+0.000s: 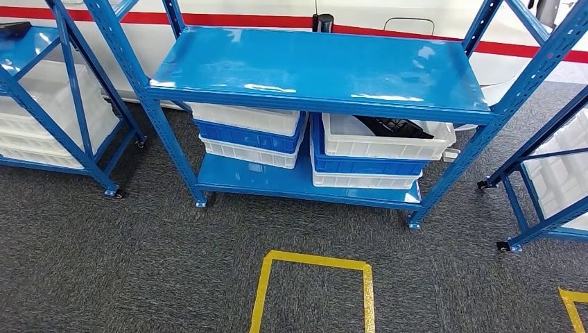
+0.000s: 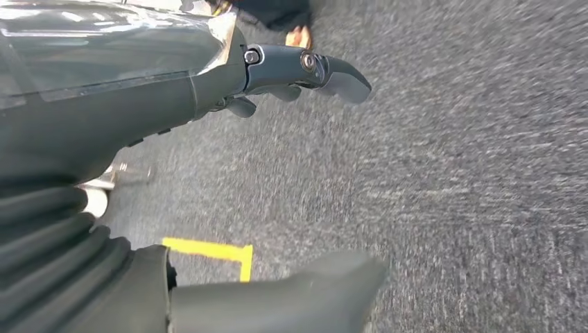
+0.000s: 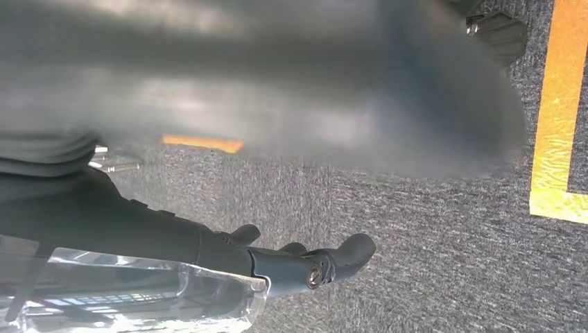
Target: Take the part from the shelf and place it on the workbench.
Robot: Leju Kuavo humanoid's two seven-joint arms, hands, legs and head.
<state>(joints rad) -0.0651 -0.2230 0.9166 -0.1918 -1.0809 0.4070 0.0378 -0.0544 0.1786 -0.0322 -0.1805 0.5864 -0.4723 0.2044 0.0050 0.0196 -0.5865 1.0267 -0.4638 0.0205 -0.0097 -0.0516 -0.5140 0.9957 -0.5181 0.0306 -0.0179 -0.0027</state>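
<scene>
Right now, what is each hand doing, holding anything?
Left hand: open, holding nothing.
Right hand: open, holding nothing.

Glossy blue painted metal shelf [image 1: 312, 66], smooth white and blue plastic bins [image 1: 385, 142], rough matt grey carpet floor [image 1: 125, 263], shiny yellow tape [image 1: 315, 261].

Blue steel shelving racks [image 1: 312, 76] on castors, carrying stacked blue and white plastic bins [image 1: 378, 149], and yellow floor tape [image 1: 315, 284] marking a station on grey carpet [image 1: 104, 263], are indicating a workshop or parts storage area.
</scene>
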